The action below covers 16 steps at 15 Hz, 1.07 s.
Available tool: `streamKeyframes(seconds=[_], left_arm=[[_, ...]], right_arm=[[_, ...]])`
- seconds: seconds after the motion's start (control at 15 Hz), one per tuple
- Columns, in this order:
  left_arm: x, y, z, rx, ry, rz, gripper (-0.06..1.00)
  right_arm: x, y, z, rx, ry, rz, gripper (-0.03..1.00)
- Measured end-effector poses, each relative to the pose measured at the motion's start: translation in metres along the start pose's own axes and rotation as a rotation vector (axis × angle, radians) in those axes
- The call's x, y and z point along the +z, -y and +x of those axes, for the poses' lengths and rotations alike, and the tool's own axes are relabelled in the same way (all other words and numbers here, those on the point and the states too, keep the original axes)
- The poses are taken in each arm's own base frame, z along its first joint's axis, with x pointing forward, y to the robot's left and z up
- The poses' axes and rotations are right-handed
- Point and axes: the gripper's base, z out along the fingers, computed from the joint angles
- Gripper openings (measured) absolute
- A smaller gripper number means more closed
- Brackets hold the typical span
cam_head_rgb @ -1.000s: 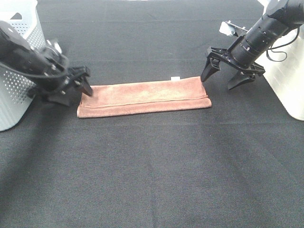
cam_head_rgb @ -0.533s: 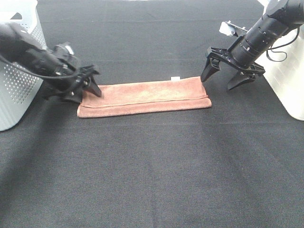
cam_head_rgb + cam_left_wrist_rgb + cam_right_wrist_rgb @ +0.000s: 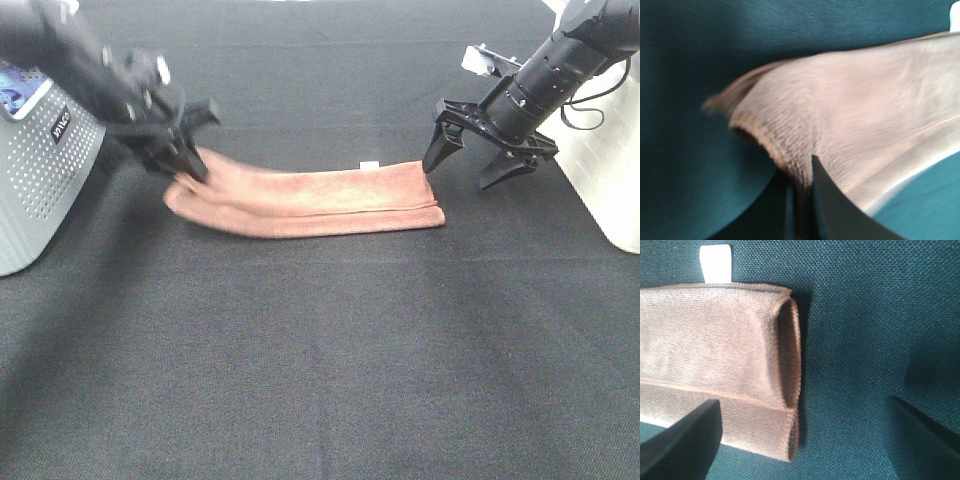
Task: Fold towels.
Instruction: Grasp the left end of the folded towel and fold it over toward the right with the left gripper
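The reddish-brown towel (image 3: 310, 198) lies folded into a long strip across the middle of the black table, its small white tag (image 3: 368, 164) on the far edge. My left gripper (image 3: 190, 168) is shut on the towel's left end and lifts it off the table; the left wrist view shows the cloth (image 3: 860, 115) pinched between the fingers. My right gripper (image 3: 475, 165) is open and empty, hovering just past the towel's right end; the right wrist view shows that folded end (image 3: 785, 375) and the tag (image 3: 716, 261).
A white perforated basket (image 3: 45, 170) stands at the left edge behind my left arm. A white container (image 3: 615, 170) stands at the right edge behind my right arm. Black cloth (image 3: 320, 350) covers the table.
My left gripper closed on the towel's left end and raised it up and back, pulling that end off the table. My right gripper has not moved.
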Motion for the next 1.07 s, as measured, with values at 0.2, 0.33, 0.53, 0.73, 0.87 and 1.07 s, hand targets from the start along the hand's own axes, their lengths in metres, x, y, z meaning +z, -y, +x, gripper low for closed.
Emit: streamKeyframes(seconds=[0.2, 0.33, 0.53, 0.73, 0.87, 1.07], left_arm=[[-0.059, 0.010, -0.017, 0.063, 0.030, -0.186, 0.03], [-0.085, 0.023, -0.026, 0.067, 0.072, -0.173, 0.03], [-0.083, 0.043, -0.022, 0.056, 0.058, -0.070, 0.03], [-0.032, 0.090, -0.003, 0.086, -0.033, 0.054, 0.03], [0.006, 0.104, 0.004, 0.072, -0.045, 0.081, 0.03], [0.045, 0.113, 0.009, 0.007, -0.010, 0.095, 0.03]], right_arm=[[0.000, 0.000, 0.000, 0.000, 0.000, 0.000, 0.81], [0.000, 0.000, 0.000, 0.000, -0.002, 0.000, 0.81], [0.000, 0.000, 0.000, 0.000, -0.002, 0.000, 0.81], [0.000, 0.000, 0.000, 0.000, -0.005, -0.001, 0.81], [0.000, 0.000, 0.001, 0.000, -0.010, -0.002, 0.81], [0.000, 0.000, 0.001, 0.000, -0.012, -0.003, 0.81]])
